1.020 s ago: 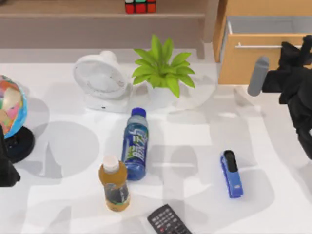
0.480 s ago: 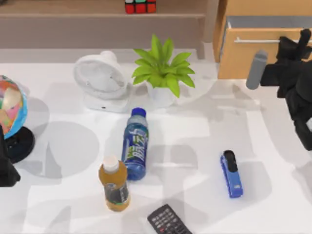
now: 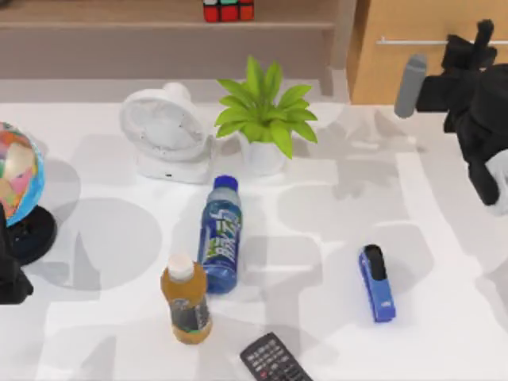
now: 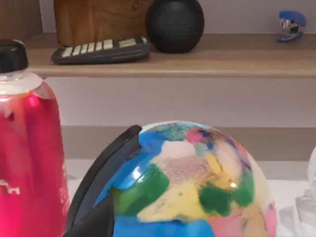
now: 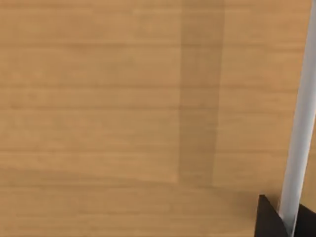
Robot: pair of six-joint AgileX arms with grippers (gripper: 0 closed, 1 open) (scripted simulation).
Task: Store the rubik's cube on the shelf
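Drawer now pushed in flush with the cabinet (image 3: 413, 55) at the far right corner; earlier it stood pulled out with its grey inside showing. Right end effector (image 3: 476, 44) has moved toward the far edge with it and sits at the metal handle (image 3: 417, 40). Cannot tell how far its fingers are apart or whether they hold the handle. Right wrist view: wood drawer front, handle bar (image 5: 298, 133) close along one side.

Near edge of the worktop (image 3: 444, 238): black remote (image 3: 274, 361) partly cut off, orange-liquid bottle (image 3: 185, 300) with a white cap standing upright. Blue bottle (image 3: 220, 236) lies on its side just beside it, cap pointing to the far edge. Blue stapler (image 3: 377, 282) right of centre, well apart from both bottles. Left arm parked at the near left edge, next to the globe (image 3: 16, 178). Left end effector's opening cannot be told. Left wrist view: globe (image 4: 187, 182) close up, red bottle (image 4: 27, 148) beside it.

Farther back: white fan (image 3: 165, 131) and green potted plant (image 3: 266, 111) side by side, mid worktop toward the far edge.

Beyond the far edge: shelf (image 3: 119, 16), with the rubik's cube (image 3: 228, 10) resting on its ledge, about mid-length, not held by either arm.
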